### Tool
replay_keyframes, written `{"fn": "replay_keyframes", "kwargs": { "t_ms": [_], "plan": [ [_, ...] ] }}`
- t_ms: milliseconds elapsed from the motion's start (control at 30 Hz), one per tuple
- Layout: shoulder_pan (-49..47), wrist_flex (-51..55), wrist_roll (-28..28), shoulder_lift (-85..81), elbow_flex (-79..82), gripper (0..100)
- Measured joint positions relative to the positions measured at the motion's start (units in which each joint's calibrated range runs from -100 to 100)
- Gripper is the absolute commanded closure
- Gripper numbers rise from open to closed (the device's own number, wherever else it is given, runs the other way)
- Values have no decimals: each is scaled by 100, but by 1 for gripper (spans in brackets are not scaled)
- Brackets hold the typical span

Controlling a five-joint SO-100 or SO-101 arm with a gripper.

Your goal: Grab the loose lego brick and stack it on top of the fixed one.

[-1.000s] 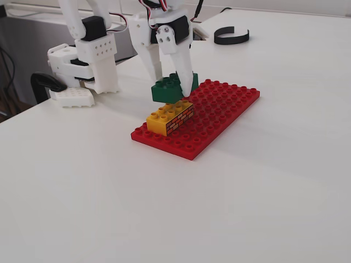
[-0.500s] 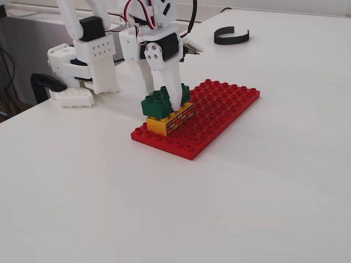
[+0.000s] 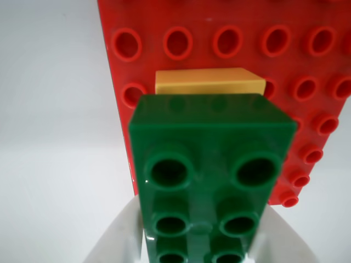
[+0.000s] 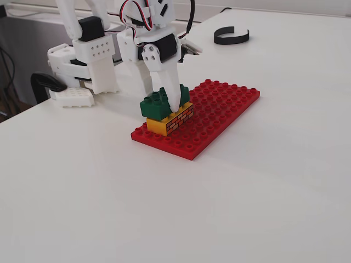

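Claw (image 4: 174,104) around green brick (image 4: 159,102) atop yellow brick (image 4: 171,119)

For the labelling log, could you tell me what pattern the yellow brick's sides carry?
A red-brown brick-wall print on the yellow brick, clearest in the fixed view.

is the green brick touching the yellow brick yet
Touching. In the fixed view the green brick, held by the gripper, rests on the yellow brick with no visible gap, though slightly tilted.
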Motion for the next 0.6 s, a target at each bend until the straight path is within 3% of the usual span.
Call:
{"fn": "replay_keyframes", "kwargs": {
  "t_ms": [167, 400, 600],
  "plan": [
    [0, -121, 5, 357, -135, 90],
    [52, -250, 5, 892, -306, 73],
    [96, -199, -5, 900, -333, 72]
  ]
}}
